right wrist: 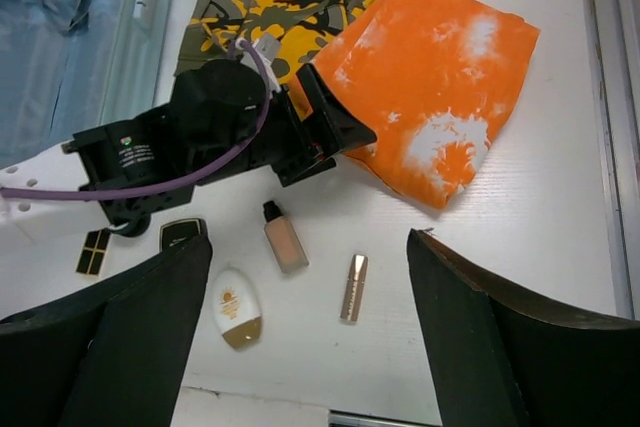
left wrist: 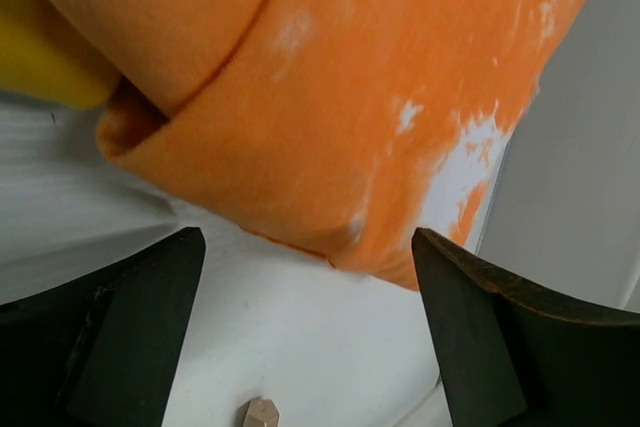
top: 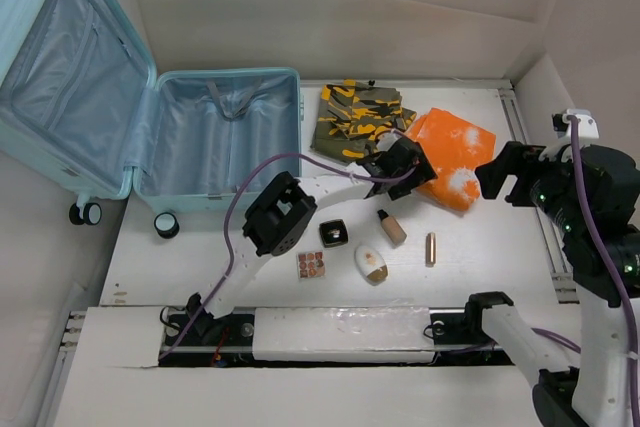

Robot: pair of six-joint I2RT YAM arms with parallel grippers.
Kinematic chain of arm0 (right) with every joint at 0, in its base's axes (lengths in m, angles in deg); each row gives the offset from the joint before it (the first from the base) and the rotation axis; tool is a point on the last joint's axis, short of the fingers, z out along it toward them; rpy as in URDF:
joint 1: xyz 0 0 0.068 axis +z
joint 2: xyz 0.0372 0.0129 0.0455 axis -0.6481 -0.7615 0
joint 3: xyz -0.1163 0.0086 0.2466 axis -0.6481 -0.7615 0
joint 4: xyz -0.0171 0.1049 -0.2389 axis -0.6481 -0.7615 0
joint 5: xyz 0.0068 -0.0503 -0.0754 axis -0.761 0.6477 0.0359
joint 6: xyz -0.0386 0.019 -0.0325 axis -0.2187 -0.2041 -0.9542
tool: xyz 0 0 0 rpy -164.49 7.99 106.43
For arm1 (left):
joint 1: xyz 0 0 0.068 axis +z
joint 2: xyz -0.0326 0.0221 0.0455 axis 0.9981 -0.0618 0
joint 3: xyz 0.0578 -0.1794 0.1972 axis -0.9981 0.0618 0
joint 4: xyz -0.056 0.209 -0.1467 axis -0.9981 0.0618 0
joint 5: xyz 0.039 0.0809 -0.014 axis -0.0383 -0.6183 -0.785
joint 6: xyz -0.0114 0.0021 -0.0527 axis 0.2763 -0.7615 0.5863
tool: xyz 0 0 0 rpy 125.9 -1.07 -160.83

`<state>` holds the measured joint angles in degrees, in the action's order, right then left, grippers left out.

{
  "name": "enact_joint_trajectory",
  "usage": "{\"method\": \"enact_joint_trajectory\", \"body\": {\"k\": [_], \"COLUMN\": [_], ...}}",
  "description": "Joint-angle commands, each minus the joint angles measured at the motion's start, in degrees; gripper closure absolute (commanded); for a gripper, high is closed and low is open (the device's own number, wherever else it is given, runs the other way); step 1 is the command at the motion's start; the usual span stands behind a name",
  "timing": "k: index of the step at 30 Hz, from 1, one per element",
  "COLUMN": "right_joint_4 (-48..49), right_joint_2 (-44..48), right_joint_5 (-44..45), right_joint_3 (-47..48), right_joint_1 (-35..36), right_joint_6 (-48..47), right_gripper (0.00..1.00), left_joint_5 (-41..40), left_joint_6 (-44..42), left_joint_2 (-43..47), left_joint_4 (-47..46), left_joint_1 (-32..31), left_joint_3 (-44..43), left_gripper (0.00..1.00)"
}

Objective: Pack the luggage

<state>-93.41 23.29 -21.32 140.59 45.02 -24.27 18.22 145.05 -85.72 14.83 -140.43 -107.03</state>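
- The luggage (top: pixel 215 147), a light-blue hard-shell case, lies open on the white table (top: pixel 480 247) with its lid swung out to the left and its pale lining bare. It is well apart from both pairs of fingers, far to the left of the left gripper's.
- The orange tie-dye cloth (top: pixel 455 157) lies flat between the two grippers. Its folded edge (left wrist: pixel 350 97) sits just ahead of the left fingertips, and I cannot tell whether they touch it.
- The camouflage cloth (top: pixel 360 117) lies just beyond the left fingers, on their luggage side, with its edge against the orange one.
- The left gripper (top: pixel 405 162) has its fingers (left wrist: pixel 130 327) spread wide, with nothing held between them.
- The right gripper (top: pixel 505 172) is off the far-right side of the orange cloth. Its fingers (right wrist: pixel 480 347) are also wide apart and hold nothing.
- The sunscreen tube (top: pixel 371 263) lies well behind the left fingers, toward the arm bases.
- The foundation bottle (top: pixel 391 227) is near the left fingers, on their near side. In the right wrist view it shows in the gap between that gripper's fingers.
- The black compact (top: pixel 334 233) lies left of the bottle.
- The eyeshadow palette (top: pixel 311 265) lies beside the tube.
- The lipstick tube (top: pixel 431 248) is the small item closest to the right fingers.
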Motion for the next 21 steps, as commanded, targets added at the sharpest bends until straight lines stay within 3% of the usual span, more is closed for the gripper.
{"method": "enact_joint_trajectory", "body": {"k": [1, 7, 13, 17, 18, 21], "right_joint_4": [1.7, 2.2, 2.8, 2.8, 2.8, 2.2], "right_joint_2": [0.6, 0.6, 1.1, 1.6, 2.2, 2.8], "right_joint_5": [-1.3, -3.0, -4.1, -4.1, -4.1, -5.2], "right_joint_3": [0.1, 0.1, -0.4, -0.4, -0.9, -1.4], "right_joint_1": [0.9, 1.4, 2.0, 3.0, 3.0, 3.6], "right_joint_6": [-0.5, -0.5, -0.5, -0.5, -0.5, -0.5], "right_gripper": [0.15, 0.15, 0.15, 0.15, 0.15, 0.15], "left_joint_5": [-3.9, -8.7, -8.7, -8.7, -8.7, -8.0], "left_joint_6": [1.3, -0.1, 2.7, 3.2, 3.2, 1.9], "left_joint_2": [-1.6, -7.9, -11.4, -12.7, -12.7, -10.5], "left_joint_4": [4.4, 12.2, 11.7, 10.3, 8.8, 6.3], "left_joint_1": [0.5, 0.5, 0.5, 0.5, 0.5, 0.5], "left_joint_3": [-4.3, -14.2, -17.2, -18.6, -17.9, -16.5], "left_gripper": [0.19, 0.21, 0.25, 0.46, 0.67, 0.86]}}
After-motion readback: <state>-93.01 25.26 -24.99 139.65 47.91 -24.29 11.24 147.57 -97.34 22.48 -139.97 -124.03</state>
